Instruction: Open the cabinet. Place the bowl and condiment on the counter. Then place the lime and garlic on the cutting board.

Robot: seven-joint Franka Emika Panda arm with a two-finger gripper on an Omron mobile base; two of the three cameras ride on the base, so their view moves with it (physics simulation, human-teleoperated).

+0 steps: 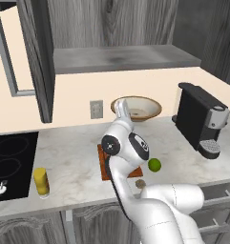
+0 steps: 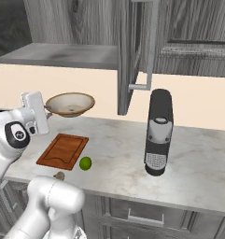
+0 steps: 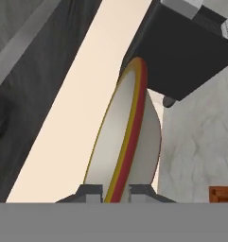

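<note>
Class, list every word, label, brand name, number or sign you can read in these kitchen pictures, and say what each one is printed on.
None: no readable text anywhere.
Coffee machine: no brand or label shows.
Yellow bottle: plain, no label.
Cooktop: ring outlines only, no numbers.
Wall outlet: blank.

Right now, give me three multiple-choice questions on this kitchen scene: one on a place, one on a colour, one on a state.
1. Where is the lime?
A. on the cutting board
B. on the counter beside the cutting board
C. in the bowl

2. What colour is the condiment bottle?
A. yellow
B. red
C. blue

3. What is the claw doing?
A. hanging open
B. shut on the lime
C. shut on the bowl's rim

Answers:
1. B: it lies on the counter, off the cutting board.
2. A: plainly yellow by the cooktop.
3. C: both fingertips pinch the bowl rim in the hand view.
</note>
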